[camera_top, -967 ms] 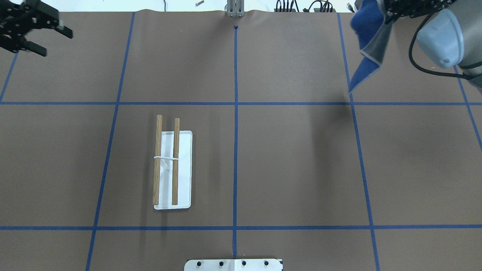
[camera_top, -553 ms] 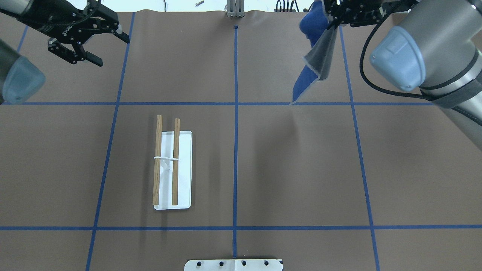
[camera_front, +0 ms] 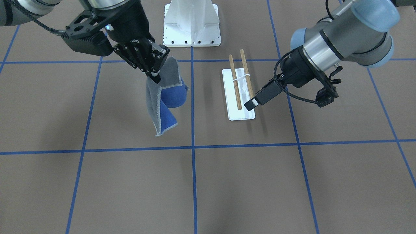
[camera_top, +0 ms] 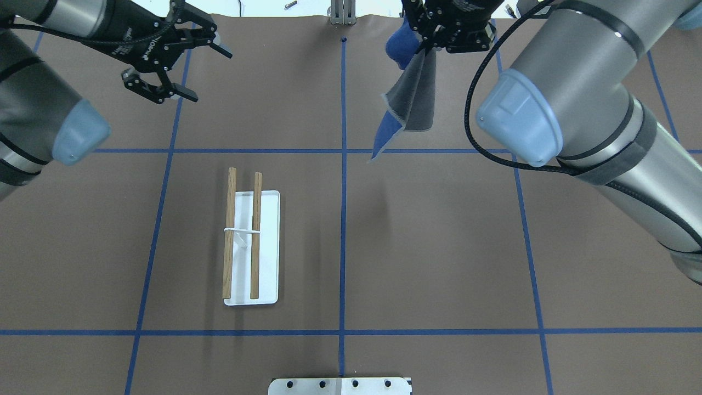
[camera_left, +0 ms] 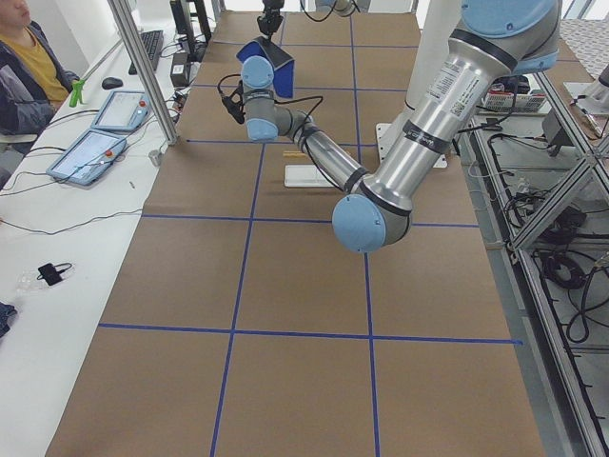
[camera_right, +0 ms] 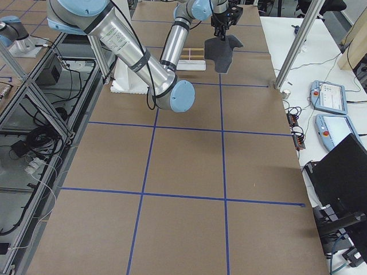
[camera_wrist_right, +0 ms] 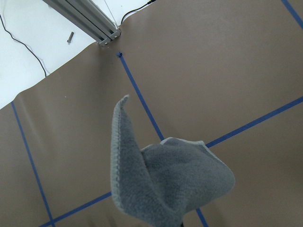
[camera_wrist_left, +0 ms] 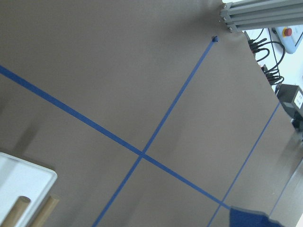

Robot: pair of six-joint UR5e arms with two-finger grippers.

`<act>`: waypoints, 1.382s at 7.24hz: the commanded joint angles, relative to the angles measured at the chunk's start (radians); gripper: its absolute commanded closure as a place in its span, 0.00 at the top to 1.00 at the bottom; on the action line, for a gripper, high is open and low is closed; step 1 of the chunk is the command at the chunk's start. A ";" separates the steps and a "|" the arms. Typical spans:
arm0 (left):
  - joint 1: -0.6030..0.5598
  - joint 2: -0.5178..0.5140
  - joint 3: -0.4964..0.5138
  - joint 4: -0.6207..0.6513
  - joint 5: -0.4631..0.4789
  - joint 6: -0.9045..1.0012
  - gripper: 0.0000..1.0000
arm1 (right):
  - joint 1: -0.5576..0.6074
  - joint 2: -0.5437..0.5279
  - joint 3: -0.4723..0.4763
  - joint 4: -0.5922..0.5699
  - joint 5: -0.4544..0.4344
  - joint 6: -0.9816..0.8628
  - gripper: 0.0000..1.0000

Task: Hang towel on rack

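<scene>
My right gripper (camera_top: 426, 45) is shut on the top of the towel (camera_top: 412, 101), which hangs in the air, grey face toward me with blue showing at its lower corner. It hangs over the far table just right of the centre line. The front view shows the towel (camera_front: 164, 97) dangling clear of the table, and the right wrist view shows its grey face (camera_wrist_right: 161, 179). The rack (camera_top: 241, 236), two wooden rods over a white base plate (camera_top: 270, 247), stands left of centre, bare. My left gripper (camera_top: 209, 77) is open and empty over the far left, beyond the rack.
The white bolted pedestal (camera_front: 191, 22) stands at the robot's edge of the table on the centre line. Blue tape lines cross the brown table cover. An aluminium post (camera_top: 342, 12) stands at the far edge. The left wrist view shows a corner of the rack's base plate (camera_wrist_left: 23, 182).
My right gripper has carried the towel leftward from the far right corner to near the centre line. My left gripper has moved rightward, staying open.
</scene>
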 commanded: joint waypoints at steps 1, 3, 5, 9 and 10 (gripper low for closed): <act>0.051 -0.048 0.026 -0.065 0.092 -0.380 0.98 | -0.047 0.078 -0.073 0.073 -0.069 0.124 0.00; 0.098 -0.039 0.032 -0.173 0.129 -0.525 0.98 | -0.049 0.140 -0.155 0.126 -0.071 0.188 0.00; 0.119 -0.036 0.035 -0.194 0.166 -0.567 0.98 | -0.048 0.184 -0.214 0.127 -0.080 0.188 0.00; 0.119 -0.018 0.031 -0.192 0.166 -0.593 0.31 | -0.046 0.188 -0.214 0.127 -0.083 0.184 0.00; 0.119 -0.011 0.027 -0.195 0.166 -0.598 0.00 | -0.046 0.190 -0.214 0.127 -0.083 0.184 0.00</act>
